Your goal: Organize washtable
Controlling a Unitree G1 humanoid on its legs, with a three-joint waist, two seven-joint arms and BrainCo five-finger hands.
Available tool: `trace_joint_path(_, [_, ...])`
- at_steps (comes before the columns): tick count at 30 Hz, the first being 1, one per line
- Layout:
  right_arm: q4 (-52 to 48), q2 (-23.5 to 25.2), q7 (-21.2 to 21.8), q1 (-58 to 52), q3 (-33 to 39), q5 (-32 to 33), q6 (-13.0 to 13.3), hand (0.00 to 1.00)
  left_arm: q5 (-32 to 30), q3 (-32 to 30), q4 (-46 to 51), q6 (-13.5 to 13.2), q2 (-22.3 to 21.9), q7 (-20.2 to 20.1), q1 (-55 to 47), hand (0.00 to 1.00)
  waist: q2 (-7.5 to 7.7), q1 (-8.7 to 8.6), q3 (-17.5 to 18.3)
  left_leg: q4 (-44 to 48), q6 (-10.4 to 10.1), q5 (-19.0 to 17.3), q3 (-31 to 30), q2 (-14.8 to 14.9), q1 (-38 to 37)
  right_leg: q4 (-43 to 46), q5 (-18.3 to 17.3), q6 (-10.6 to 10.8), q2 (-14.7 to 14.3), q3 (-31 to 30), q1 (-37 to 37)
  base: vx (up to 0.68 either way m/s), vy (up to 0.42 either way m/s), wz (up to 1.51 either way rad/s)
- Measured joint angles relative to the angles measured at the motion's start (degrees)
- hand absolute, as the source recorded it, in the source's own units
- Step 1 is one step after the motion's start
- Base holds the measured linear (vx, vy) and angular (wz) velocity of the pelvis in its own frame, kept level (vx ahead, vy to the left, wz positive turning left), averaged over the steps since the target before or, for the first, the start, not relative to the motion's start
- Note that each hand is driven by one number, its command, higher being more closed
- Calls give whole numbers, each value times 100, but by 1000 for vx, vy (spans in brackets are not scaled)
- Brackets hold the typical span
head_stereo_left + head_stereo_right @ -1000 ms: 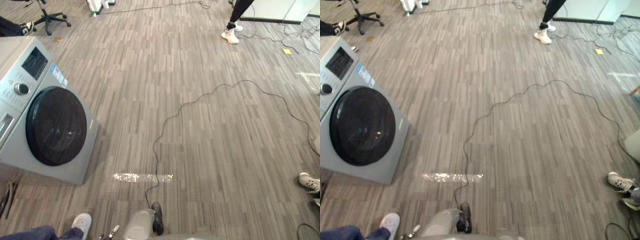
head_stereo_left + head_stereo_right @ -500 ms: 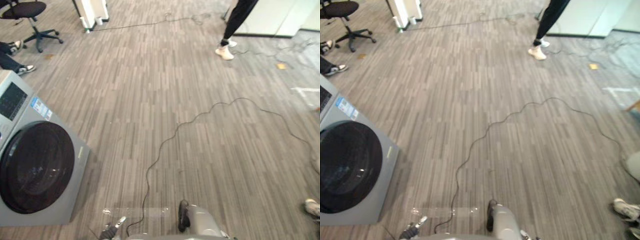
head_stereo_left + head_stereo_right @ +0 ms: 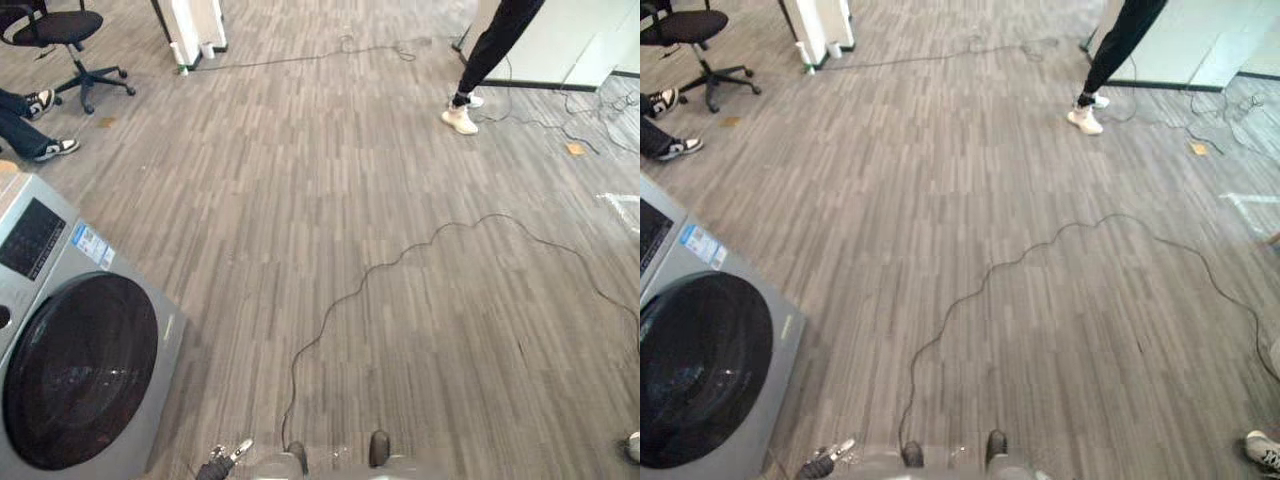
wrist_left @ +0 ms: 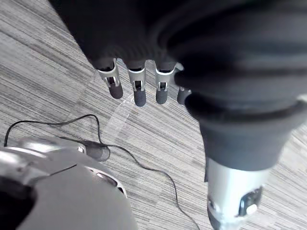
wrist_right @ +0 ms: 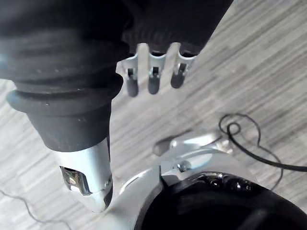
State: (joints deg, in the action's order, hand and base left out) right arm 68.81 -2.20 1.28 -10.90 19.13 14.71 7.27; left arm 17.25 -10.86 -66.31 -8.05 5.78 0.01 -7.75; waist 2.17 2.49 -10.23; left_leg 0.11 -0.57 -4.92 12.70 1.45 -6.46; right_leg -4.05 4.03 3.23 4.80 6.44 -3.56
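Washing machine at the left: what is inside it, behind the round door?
The silver-grey front-loading washing machine has its round dark glass door shut. Through the tinted glass only faint reflections show; any contents are hidden.

One washing machine (image 3: 85, 385), one office chair (image 3: 70, 30), one white post (image 3: 195, 25). Two hands: left hand (image 4: 139, 93), right hand (image 5: 153, 81). Seemingly three people: one standing person (image 3: 490, 50), one seated person (image 3: 20, 128), one lone shoe (image 3: 1265, 450) at the edge.

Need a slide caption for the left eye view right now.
Closed front-loading washing machine at lower left on a grey plank floor; office chair far upper left, a person standing upper right.
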Motion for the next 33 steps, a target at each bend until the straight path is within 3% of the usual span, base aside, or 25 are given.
trace_joint_path(13, [-3, -9, -3, 48, 33, -22, -44, 0, -33, -61, 0, 5, 2, -12, -2, 0, 24, 4, 13, -110, 0, 2, 24, -35, -6, 60, -26, 35, 46, 90, 89, -18, -10, 0])
trace_joint_path(16, [-10, -13, -8, 197, 82, -28, -115, 0, -145, -148, 27, 22, 0, -61, -1, 0, 38, 4, -4, -184, 1, -54, 253, -65, 65, 937, -467, 141, 199, 70, 650, -51, 30, -27])
trace_joint_path(17, [-59, -8, -10, 216, 106, -7, -115, 0, -185, -260, 52, 38, -7, -101, 1, 0, 69, 2, -16, -196, 92, -119, 379, -111, 32, 1598, -732, 161, 320, 91, 989, -38, 25, -51])
trace_joint_path(18, [-107, -8, -13, 247, 163, 38, -108, 0, -201, -303, 55, 39, -3, -105, -13, 0, 98, 16, -52, -224, 78, -161, 514, -160, -80, 2259, -913, 109, 436, 194, 1294, -35, 25, -59])
trace_joint_path(21, [-128, -14, -11, 308, 173, 176, -85, 0, -232, -320, 41, 87, -6, -98, -21, 0, -3, -30, -141, -271, 107, -252, 758, -105, -398, 3042, -1090, 16, 553, 586, 1612, 25, 27, -55])
trace_joint_path(24, [-138, -19, -4, 336, 196, 402, -83, 0, -281, -321, 41, 89, -12, -100, 113, 0, -57, -40, -178, -170, -126, -531, 871, 257, -441, 2787, -1154, -13, 518, 1020, 1985, 159, -17, -33])
trace_joint_path(26, [-137, -5, -8, 324, 227, 543, -83, 0, -340, -333, 39, 86, -13, -99, 158, 0, -73, -37, -212, -144, -321, -666, 929, 519, -540, 2211, -951, 56, 522, 1144, 2232, 318, -86, -15])
trace_joint_path(28, [-125, 28, -16, 308, 255, 553, -89, 0, -446, -529, 19, 96, -24, -98, 159, 0, -42, -68, -221, -108, -659, -811, 951, 739, -800, 1480, -474, 223, 583, 1230, 2396, 547, -205, 3])
trace_joint_path(29, [-136, 21, -10, 313, 275, 556, -91, 0, -455, -613, 24, 101, -61, -99, 122, 0, -77, -148, -199, -99, -760, -857, 965, 880, -936, 1512, -471, 241, 570, 1241, 2398, 528, -239, 36])
trace_joint_path(30, [-192, 13, 3, 295, 276, 551, -103, 0, -466, -778, 53, 103, -123, -105, 42, 0, -119, -237, -129, -4, -877, -871, 943, 1037, -1012, 1694, -523, 176, 496, 1247, 2408, 523, -261, 42])
trace_joint_path(31, [-206, 47, 10, 286, 283, 544, -114, 0, -467, -1023, 78, 76, -162, -118, 14, 0, -24, -188, -59, 747, -907, -868, 831, 1203, -823, 1999, -62, -81, 418, 1063, 2481, 530, -303, 30])
trace_joint_path(32, [-210, 16, 17, 264, 285, 542, -105, 0, -464, -1135, 105, 71, -212, -103, 19, 0, -68, -176, -12, 1234, -919, -850, 760, 1395, -629, 2096, -22, -209, 337, 1037, 2471, 801, -541, -7])
trace_joint_path(33, [-219, -125, 18, 356, 271, 537, -94, 0, -439, -1342, 114, 84, -366, -108, 16, 0, -176, -118, 71, 2279, -654, -570, 669, 1845, -226, 2213, -325, -327, 83, 1124, 2341, 662, -494, -29])
